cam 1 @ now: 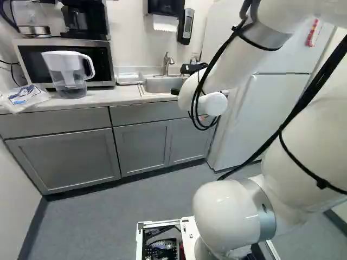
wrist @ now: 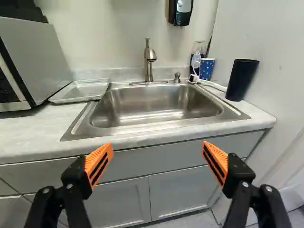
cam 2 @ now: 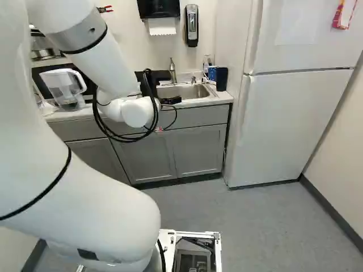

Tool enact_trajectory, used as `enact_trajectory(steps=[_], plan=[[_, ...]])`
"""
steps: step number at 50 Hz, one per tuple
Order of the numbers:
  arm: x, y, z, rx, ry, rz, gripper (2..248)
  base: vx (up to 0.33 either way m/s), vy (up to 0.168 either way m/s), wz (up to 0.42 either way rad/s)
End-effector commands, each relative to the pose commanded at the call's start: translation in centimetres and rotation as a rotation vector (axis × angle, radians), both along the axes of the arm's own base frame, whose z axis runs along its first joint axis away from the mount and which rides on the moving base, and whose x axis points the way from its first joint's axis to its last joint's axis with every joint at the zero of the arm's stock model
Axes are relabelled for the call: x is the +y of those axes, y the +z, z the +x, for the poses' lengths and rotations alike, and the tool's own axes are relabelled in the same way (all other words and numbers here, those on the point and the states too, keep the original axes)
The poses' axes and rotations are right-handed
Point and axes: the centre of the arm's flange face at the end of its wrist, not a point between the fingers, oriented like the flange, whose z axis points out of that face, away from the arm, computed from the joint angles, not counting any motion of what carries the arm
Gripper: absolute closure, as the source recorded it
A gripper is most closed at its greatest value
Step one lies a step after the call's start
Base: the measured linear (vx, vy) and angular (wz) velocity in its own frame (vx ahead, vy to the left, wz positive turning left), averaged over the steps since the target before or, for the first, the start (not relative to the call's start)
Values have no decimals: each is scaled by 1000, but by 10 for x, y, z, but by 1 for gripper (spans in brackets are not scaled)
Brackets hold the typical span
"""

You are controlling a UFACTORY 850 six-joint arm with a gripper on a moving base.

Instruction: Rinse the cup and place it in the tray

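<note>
Partly hidden behind the arm's white wrist, my gripper (cam 2: 170, 100) is at the sink front. In the wrist view the gripper (wrist: 157, 145) stands open, its orange pads wide apart with nothing between them. Ahead of it lies the steel sink (wrist: 154, 116) with its faucet (wrist: 149, 61). A tall dark cup (wrist: 242, 80) stands on the counter beside the sink, near the fridge. A smaller blue dotted cup (wrist: 206, 69) is behind the sink's corner. The shallow metal tray (wrist: 81, 90) lies on the counter between sink and microwave.
The microwave (cam 1: 100, 60) and a white-lidded water pitcher (cam 1: 69, 76) are on the counter (cam 1: 103, 97), with a plastic bag (cam 1: 23, 97) beside them. The fridge (cam 2: 283, 124) rises past the counter's end. A soap dispenser (cam 2: 191, 25) and a paper towel dispenser (cam 2: 161, 8) hang above the sink.
</note>
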Motion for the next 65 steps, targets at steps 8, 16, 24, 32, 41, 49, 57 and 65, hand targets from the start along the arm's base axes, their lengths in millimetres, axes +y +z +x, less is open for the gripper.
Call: enact_trajectory(steps=[8, 16, 24, 32, 41, 49, 57, 65], plan=[[0, 7, 8, -4, 0, 0, 3, 0, 0, 0], [0, 15, 14, -7, 0, 0, 3, 0, 0, 0], [0, 22, 17, -10, -1, 0, 3, 0, 0, 0], [0, 29, 20, -11, -1, 0, 3, 0, 0, 0], [0, 37, 23, -12, -1, 0, 3, 0, 0, 0], [0, 44, 26, -13, -1, 0, 3, 0, 0, 0], [0, 51, 29, -13, -1, 0, 3, 0, 0, 0], [0, 58, 33, -13, -1, 0, 3, 0, 0, 0]])
